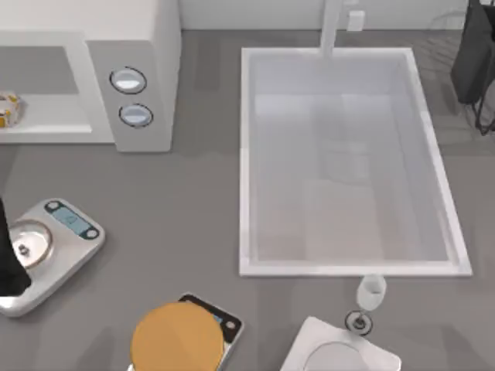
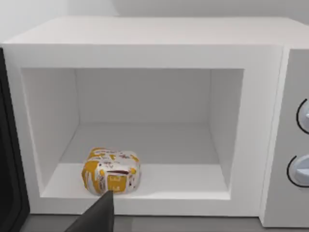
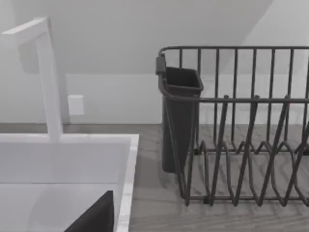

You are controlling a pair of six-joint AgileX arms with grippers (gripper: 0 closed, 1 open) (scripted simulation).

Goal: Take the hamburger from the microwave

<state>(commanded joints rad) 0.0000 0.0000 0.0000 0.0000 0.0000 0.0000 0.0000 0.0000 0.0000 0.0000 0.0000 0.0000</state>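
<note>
Here, your hamburger (image 2: 111, 170) lay on the cavity floor of the microwave (image 2: 145, 48), near the front lip and toward the side away from the dials (image 1: 129, 80). It rested flat, slightly wider than tall, with its longer side running roughly parallel to the cavity opening. Nothing else occupied the cavity.

From the top view you saw just a sliver of the hamburger at the table's far left edge, inside the microwave opening. Your left wrist view showed the whole wrapped item, printed in yellow and white, and the full cavity around it. A dark fingertip of your left gripper (image 2: 96, 215) pointed up toward the hamburger from in front of the microwave, close below it in the picture. Whether that claw was open or closed, you could not tell.

Around the work area you had a silver scale (image 1: 58, 247) at the left, an orange-tan disc (image 1: 176, 338) on a second scale, a white sink (image 1: 247, 154) in the middle, and a glass (image 1: 371, 290) near the front. Your right wrist view showed a dark dish rack (image 3: 231, 125) beside the sink and faucet (image 3: 48, 77); the right claw's state could not be determined.
</note>
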